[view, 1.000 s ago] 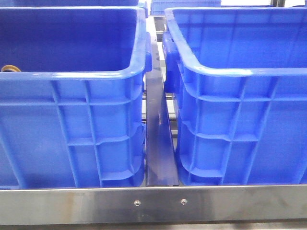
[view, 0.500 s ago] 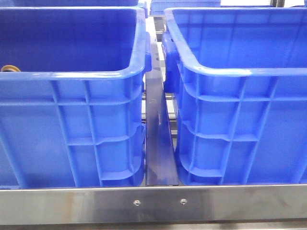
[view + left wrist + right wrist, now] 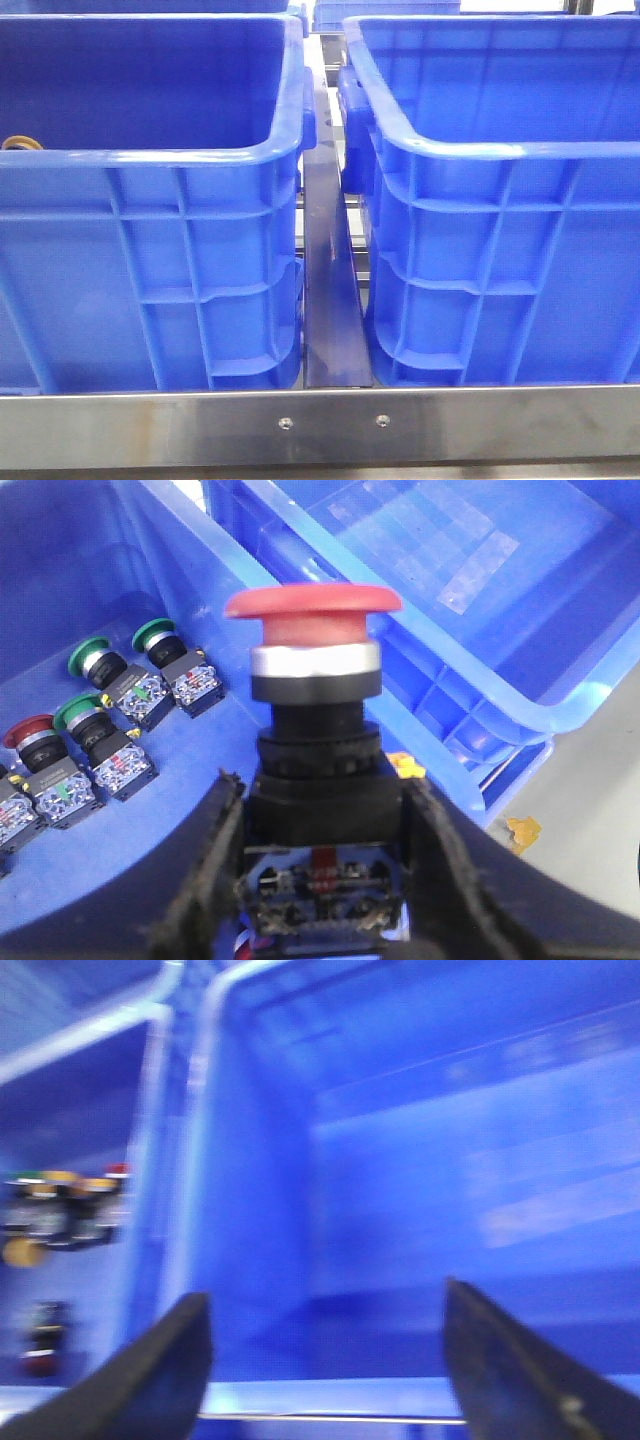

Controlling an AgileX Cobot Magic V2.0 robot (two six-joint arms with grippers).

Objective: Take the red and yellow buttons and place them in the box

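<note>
The left end effector (image 3: 322, 880) is clamped on the black body of a red mushroom-cap push button (image 3: 313, 630), cap upward, held above the left crate (image 3: 90, 900) where more green and red buttons (image 3: 110, 740) lie. The risk, as I judge it: the grip sits low on the switch block, so a quick swing toward the neighbouring empty box (image 3: 480, 600) could tilt the button loose or clip the rolled rim. The right end effector (image 3: 325, 1360) is spread wide and empty over that box (image 3: 450, 1160); its view is blurred.
</note>
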